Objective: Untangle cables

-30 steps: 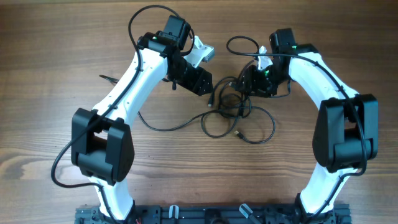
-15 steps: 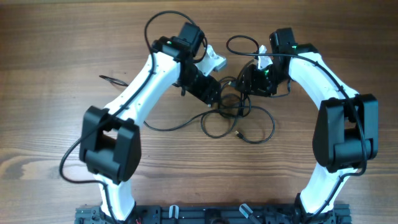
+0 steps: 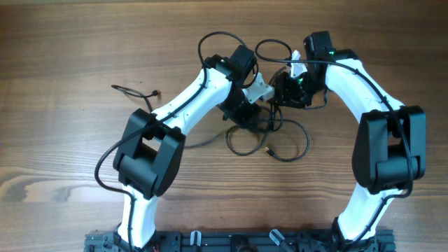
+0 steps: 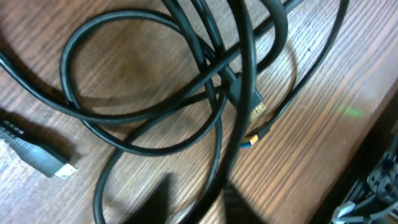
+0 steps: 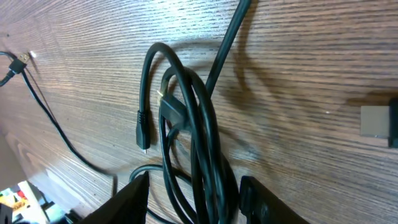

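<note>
The cables (image 3: 274,126) lie as a tangle of thin black loops at the table's middle, between the two arms. My left gripper (image 3: 257,119) is down on the tangle's left side. In the left wrist view its blurred fingertips (image 4: 160,200) stand close on either side of one cable strand (image 4: 214,168), and the left gripper (image 4: 196,206) is still closing on it. Above it, loops cross around a gold-tipped plug (image 4: 256,112). My right gripper (image 3: 274,94) is at the tangle's top. In its wrist view the right gripper (image 5: 193,200) is open, straddling a bundle of strands (image 5: 202,143).
One thin cable end with a plug (image 3: 155,93) lies apart at the far left and runs under the left arm. A black connector (image 4: 45,160) rests on the wood left of the loops. A small plug (image 5: 142,135) and a grey connector (image 5: 376,121) flank the bundle.
The left arm has swung right and come down onto the tangle, and its jaws have closed in. The right arm and its gripper have stayed put.
</note>
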`<action>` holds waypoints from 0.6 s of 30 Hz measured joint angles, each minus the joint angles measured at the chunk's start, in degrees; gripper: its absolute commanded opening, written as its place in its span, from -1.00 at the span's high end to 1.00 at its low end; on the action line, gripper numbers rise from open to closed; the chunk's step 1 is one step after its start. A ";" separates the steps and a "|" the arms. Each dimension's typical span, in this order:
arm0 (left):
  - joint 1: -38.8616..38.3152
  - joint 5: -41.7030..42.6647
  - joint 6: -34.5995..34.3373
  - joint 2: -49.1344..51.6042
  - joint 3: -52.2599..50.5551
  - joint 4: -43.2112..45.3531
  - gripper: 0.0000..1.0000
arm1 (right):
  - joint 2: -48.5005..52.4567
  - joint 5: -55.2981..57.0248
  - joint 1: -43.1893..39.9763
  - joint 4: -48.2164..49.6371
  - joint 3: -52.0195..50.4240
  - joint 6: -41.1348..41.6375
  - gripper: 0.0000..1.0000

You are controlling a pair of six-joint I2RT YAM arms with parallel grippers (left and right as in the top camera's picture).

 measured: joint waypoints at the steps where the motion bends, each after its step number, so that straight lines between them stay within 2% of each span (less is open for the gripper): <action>1: 0.02 0.04 0.17 0.00 0.00 0.13 0.92 | 0.00 -0.02 0.00 0.09 0.00 0.00 0.01; 8: 0.81 -0.02 -2.51 -0.17 0.37 -1.99 0.92 | 0.00 -0.04 0.00 1.18 0.00 1.05 0.01; 12: 1.20 -0.11 -5.01 -5.07 0.37 -2.14 0.92 | 0.00 -2.67 0.00 1.29 0.00 0.87 0.01; 18: 2.54 0.63 -11.89 -17.18 0.63 -2.16 0.92 | 0.00 -15.45 -0.11 1.36 3.17 -3.30 -0.25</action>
